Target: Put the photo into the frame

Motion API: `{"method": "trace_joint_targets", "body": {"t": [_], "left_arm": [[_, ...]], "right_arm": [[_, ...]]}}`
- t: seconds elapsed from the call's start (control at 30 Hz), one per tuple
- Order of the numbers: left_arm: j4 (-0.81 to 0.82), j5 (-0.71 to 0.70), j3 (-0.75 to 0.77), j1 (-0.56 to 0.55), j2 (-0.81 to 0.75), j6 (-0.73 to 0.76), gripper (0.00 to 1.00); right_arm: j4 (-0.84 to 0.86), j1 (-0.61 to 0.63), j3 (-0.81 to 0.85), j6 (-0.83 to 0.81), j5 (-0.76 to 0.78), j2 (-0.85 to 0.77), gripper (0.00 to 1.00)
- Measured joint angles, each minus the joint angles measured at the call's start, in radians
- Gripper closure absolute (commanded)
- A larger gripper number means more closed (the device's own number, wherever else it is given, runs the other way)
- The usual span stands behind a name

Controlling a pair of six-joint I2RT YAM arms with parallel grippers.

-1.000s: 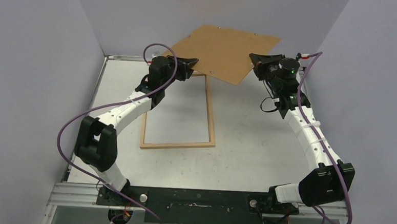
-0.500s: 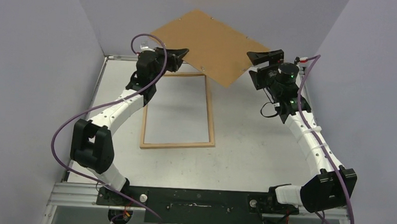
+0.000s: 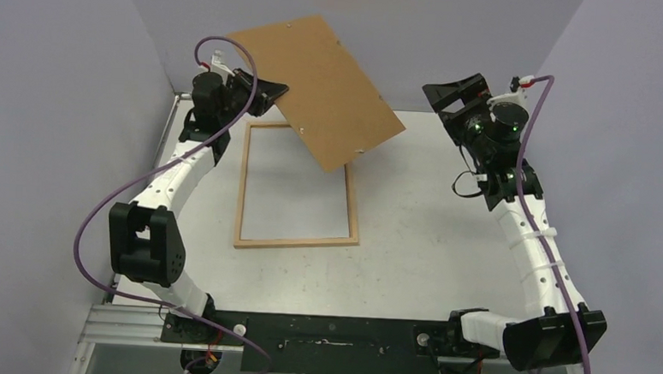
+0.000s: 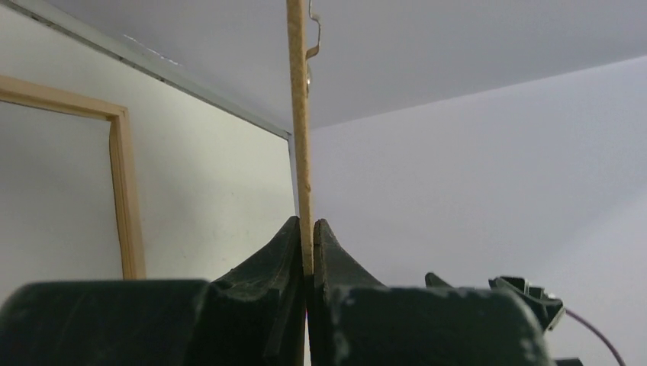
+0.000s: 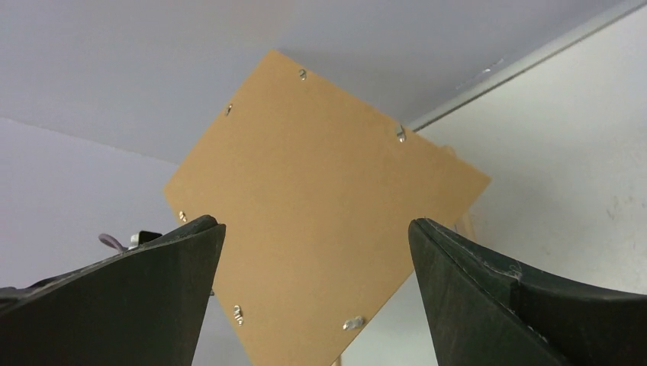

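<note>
**Left gripper** (image 3: 275, 91): found clenched on one edge of the backing board (image 3: 316, 83). In the left wrist view the thin brown panel is seen edge-on, pinched between the two closed fingers.

**Backing board:** held clear of the table (image 3: 428, 235), above its far left corner area, and tilted. One broad brown face is turned toward the overhead camera. Its lowest corner is seen over the far right corner of the frame (image 3: 295, 240); whether contact is made there cannot be determined. Small metal clips (image 5: 400, 134) are noted near the board's edges in the right wrist view.

**Right gripper** (image 3: 454, 99): found released, with the jaws spread wide and nothing gripped. It is raised above the far right part of the table, well apart from the board, and is pointed toward it. Most of the board is seen between the two fingers in the right wrist view.

**Frame:** light wood with narrow rails, laid flat on the table left of centre. Its long sides run from near to far, and its far rail is close to the table's far edge. A plain grey-white sheet or pane is seen in its opening. It is touched by neither gripper.

**Cabling:** a purple cable (image 3: 95, 217) is looped along each arm
</note>
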Motion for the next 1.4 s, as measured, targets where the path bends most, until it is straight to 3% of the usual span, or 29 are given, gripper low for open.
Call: {"method": "trace_joint_targets", "body": {"t": [0.13, 0.4, 0.73, 0.9, 1.07, 1.13, 1.27, 1.4], "left_arm": [[0.000, 0.128, 0.029, 0.053, 0.000, 0.034, 1.00], [0.090, 0.401, 0.056, 0.127, 0.000, -0.004, 1.00], [0.384, 0.670, 0.117, 0.154, 0.004, -0.175, 1.00], [0.573, 0.774, 0.157, 0.158, 0.035, -0.310, 1.00], [0.653, 0.821, 0.171, 0.185, 0.051, -0.373, 1.00], [0.664, 0.821, 0.171, 0.195, 0.051, -0.385, 1.00], [0.667, 0.797, 0.171, 0.205, 0.051, -0.395, 1.00], [0.668, 0.755, 0.171, 0.206, 0.051, -0.400, 1.00]], "right_arm": [[0.025, -0.023, 0.093, -0.090, -0.147, 0.100, 0.05], [0.022, -0.021, 0.125, -0.223, -0.364, 0.215, 0.05], [0.093, -0.022, 0.231, -0.232, -0.623, 0.306, 0.09], [0.246, -0.022, 0.243, -0.152, -0.708, 0.321, 0.22], [0.494, -0.022, 0.209, -0.003, -0.771, 0.326, 0.36], [0.546, -0.021, 0.192, 0.034, -0.782, 0.326, 0.34], [0.610, -0.011, 0.152, 0.082, -0.784, 0.325, 0.18], [0.610, 0.006, 0.077, 0.085, -0.752, 0.315, 0.17]]}}
